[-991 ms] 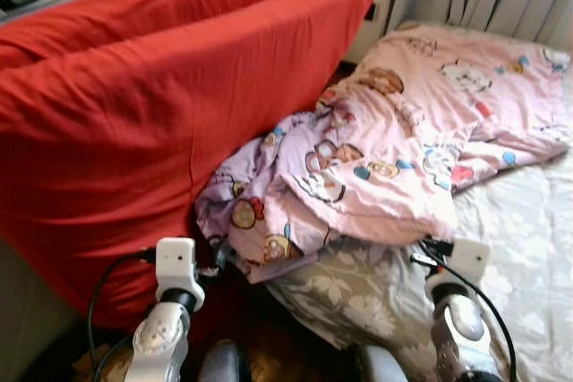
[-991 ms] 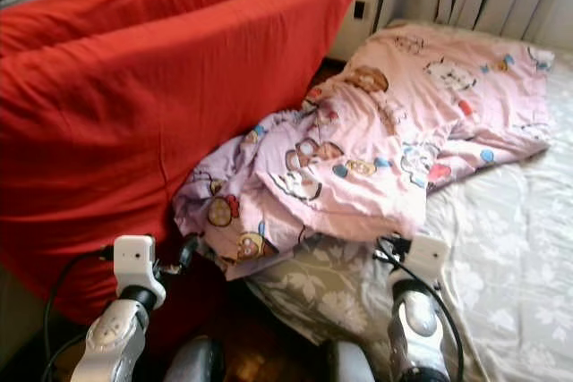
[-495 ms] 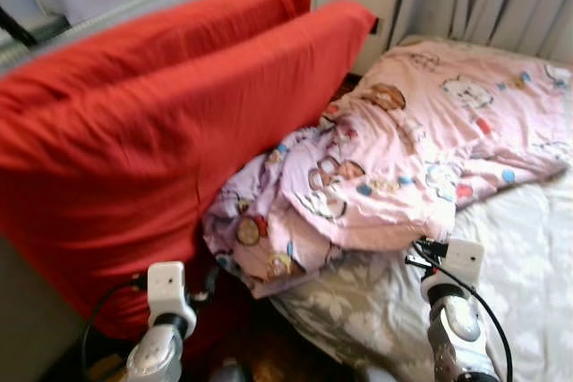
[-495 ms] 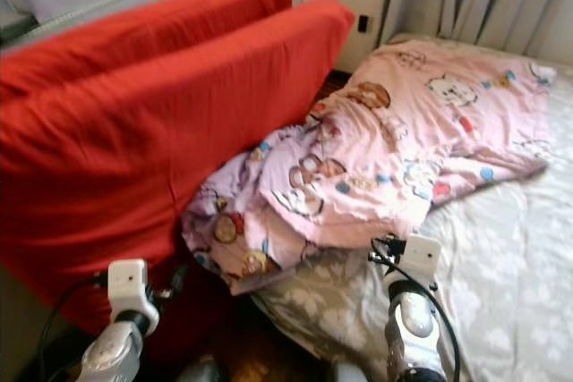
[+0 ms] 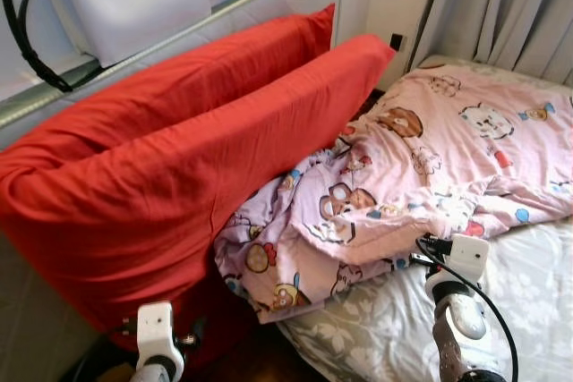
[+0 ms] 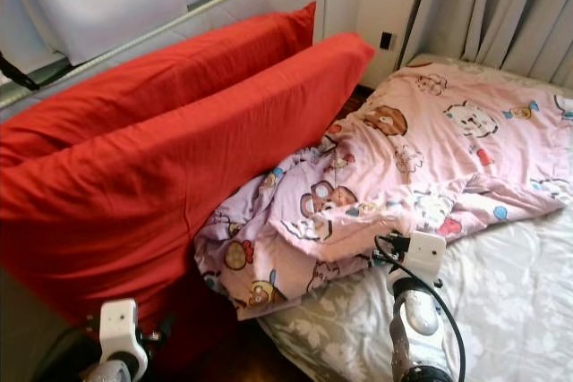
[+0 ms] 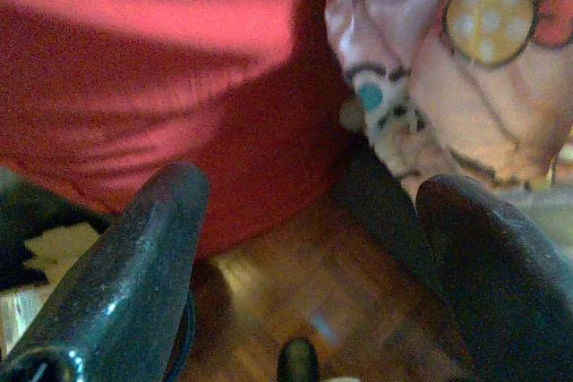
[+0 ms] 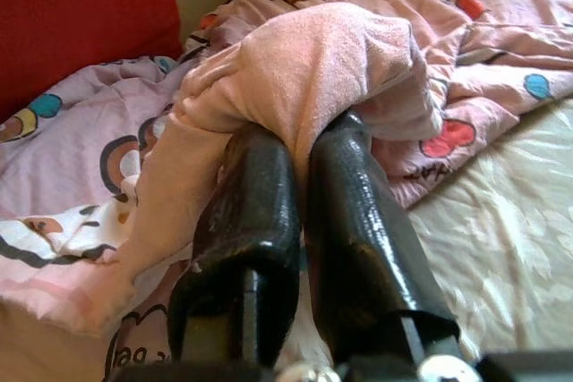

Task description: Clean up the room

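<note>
- At the far left the piped edge of an upright mattress runs along the wall with a white bag (image 5: 134,2) hanging above it.
- Two big red cushions (image 5: 179,158) lean side by side against that mattress; their soft, matte covers are lightly creased, and their long upper edges slope up toward the back corner.
- The left gripper (image 7: 313,248) hangs low in front of the cushions, fingers spread wide and holding nothing. Its wrist view shows a strip of brown wooden floor (image 7: 331,301), the only bare room here, between the red fabric and the hanging corner of the blanket.
- The pink blanket (image 5: 421,167), printed with cartoon bears and cats, lies crumpled across the bed. Its left edge spills off the mattress edge and presses against the nearer cushion.
- The right gripper (image 8: 300,145) is at the blanket's front edge, near the middle of the bed's near side, its fingers pressed together on a bunched fold of the pink cloth, which drapes over their tips.
- The bed sheet (image 5: 528,292) is grey-white with a pale leaf pattern, lying fairly flat and open to the right of the gripper.
- Grey curtains (image 5: 501,6) hang in pleats behind the bed at the far right.
</note>
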